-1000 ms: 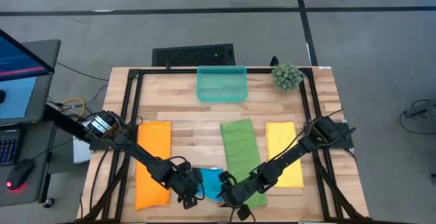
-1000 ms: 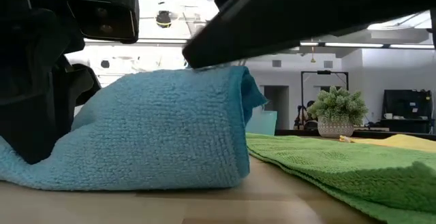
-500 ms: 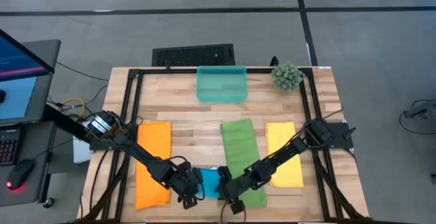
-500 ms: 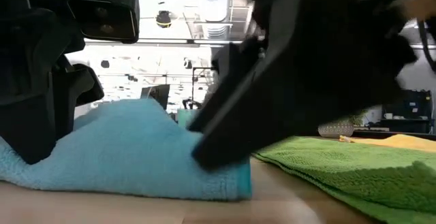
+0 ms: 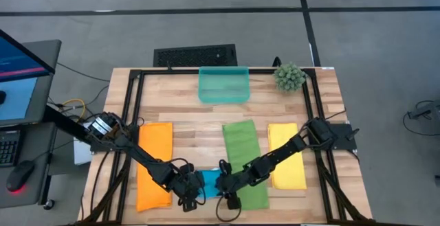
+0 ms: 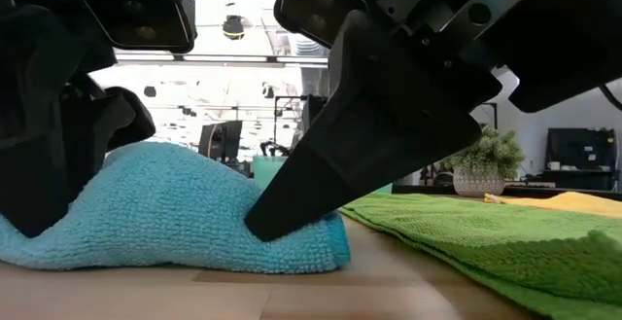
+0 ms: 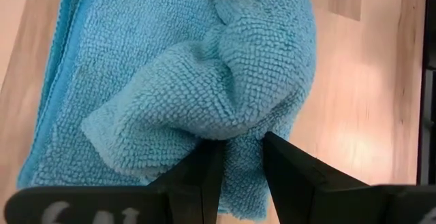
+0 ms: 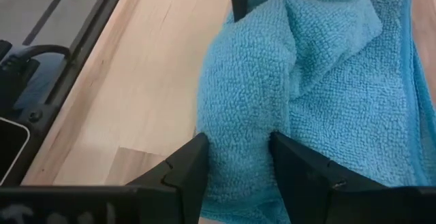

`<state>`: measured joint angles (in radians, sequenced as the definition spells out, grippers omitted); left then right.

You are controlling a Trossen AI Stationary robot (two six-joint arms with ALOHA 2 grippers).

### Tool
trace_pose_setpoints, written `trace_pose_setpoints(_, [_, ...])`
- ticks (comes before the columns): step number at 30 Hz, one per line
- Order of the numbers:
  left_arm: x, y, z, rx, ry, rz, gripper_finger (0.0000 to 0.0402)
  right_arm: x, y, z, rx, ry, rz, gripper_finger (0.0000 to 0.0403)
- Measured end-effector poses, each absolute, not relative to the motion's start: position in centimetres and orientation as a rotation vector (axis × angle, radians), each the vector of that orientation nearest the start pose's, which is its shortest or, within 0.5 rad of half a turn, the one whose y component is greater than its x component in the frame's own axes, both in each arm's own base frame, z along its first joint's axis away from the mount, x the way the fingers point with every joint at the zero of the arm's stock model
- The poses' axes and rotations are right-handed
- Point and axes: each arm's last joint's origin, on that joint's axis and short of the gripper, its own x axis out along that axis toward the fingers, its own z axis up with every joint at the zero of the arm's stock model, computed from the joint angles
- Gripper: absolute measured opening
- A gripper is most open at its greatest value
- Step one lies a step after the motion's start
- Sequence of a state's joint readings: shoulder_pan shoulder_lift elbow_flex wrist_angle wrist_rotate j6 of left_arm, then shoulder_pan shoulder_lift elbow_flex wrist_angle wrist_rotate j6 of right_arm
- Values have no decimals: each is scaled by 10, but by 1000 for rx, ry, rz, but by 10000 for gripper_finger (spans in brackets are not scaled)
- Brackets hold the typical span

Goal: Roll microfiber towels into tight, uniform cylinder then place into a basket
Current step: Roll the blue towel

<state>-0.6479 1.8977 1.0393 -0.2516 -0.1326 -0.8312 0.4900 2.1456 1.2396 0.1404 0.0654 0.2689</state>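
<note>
My right gripper (image 6: 292, 225) has dropped and pinches the bunched blue towel (image 5: 208, 183) at the table's six o'clock edge. Both grippers pinch it, the left (image 7: 235, 157) included. The roll looks collapsed; basket (image 5: 223, 84) waits at twelve.

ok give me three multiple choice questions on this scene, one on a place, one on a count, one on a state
1. Where is the basket?
A. at the table's far edge, beside the plant ball
B. between the orange and green towels
C. under the left arm

2. How many towels lie fully flat?
A. one
B. three
C. four

3. What state is the blue towel in?
A. rolled in the basket
B. flat and untouched
C. bunched, pinched by both claws

Key: 1 A, the high view shows it at the far edge. 2 B, the orange towel, green towel and yellow towel are flat. 3 C, the left claw and right claw each hold a fold.
</note>
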Motion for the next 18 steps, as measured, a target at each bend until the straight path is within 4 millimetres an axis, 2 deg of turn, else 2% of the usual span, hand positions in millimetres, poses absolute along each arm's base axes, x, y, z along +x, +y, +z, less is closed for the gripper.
trace_pose_setpoints(5, [284, -210, 121, -291, 1126, -17, 107, 382, 201, 102, 45, 788, 298, 185])
trace_pose_setpoints(14, [285, -211, 122, -316, 1123, -16, 179, 381, 202, 102, 46, 788, 298, 185])
trace_pose_setpoints(18, [283, -214, 123, -275, 1120, -59, 194, 381, 201, 102, 64, 790, 291, 185])
